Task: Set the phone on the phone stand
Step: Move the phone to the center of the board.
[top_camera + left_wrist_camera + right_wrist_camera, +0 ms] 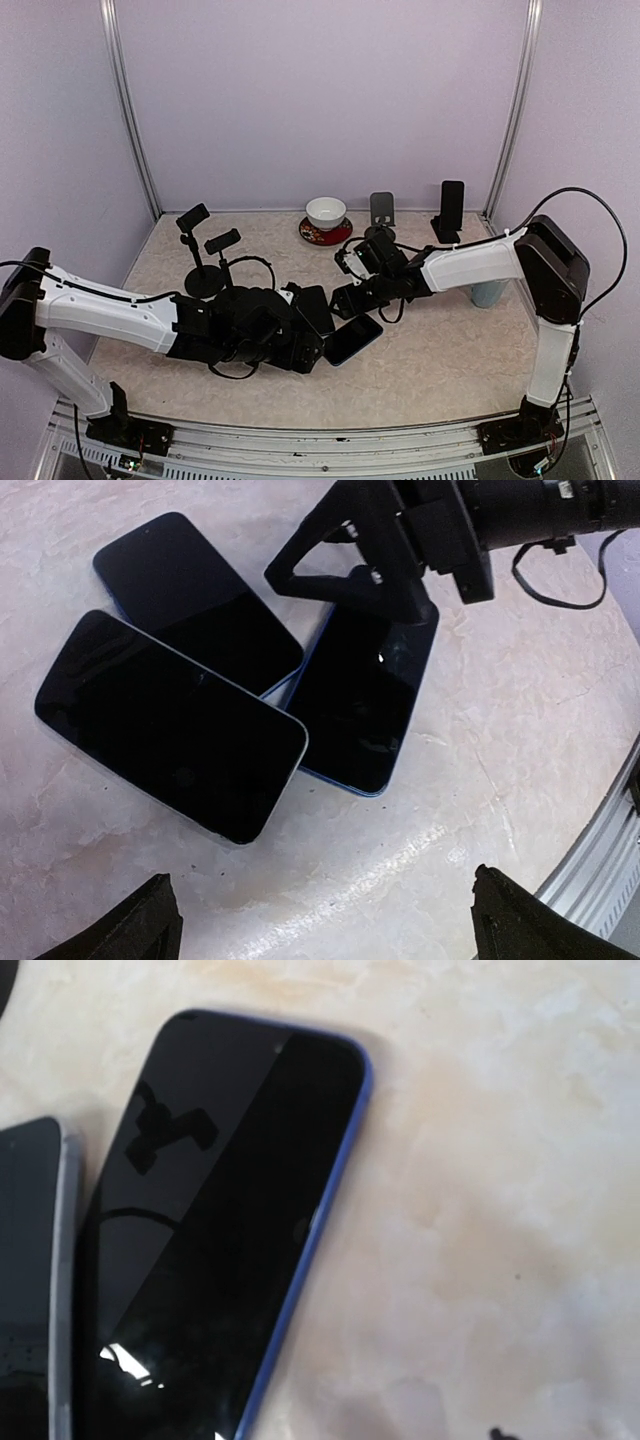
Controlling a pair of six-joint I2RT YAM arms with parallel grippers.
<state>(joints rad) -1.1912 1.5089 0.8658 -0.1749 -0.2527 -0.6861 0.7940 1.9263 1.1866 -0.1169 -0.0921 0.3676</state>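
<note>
Three phones (170, 725) lie together at the tabletop (430, 370) centre. A bowl (326, 211) sits on a saucer (310, 234) at 12 o'clock, with phone stands (222, 242) at 10.

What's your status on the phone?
Left fingers open, empty. Right fingers over blue phone, part open. Phone flat on table, two others beside it.

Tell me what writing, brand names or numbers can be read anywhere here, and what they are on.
None can be read in any view.
The phones on the table show only blank dark screens.
The phone stands, bowl and arms show no legible marking; anything on them is too small to tell.
</note>
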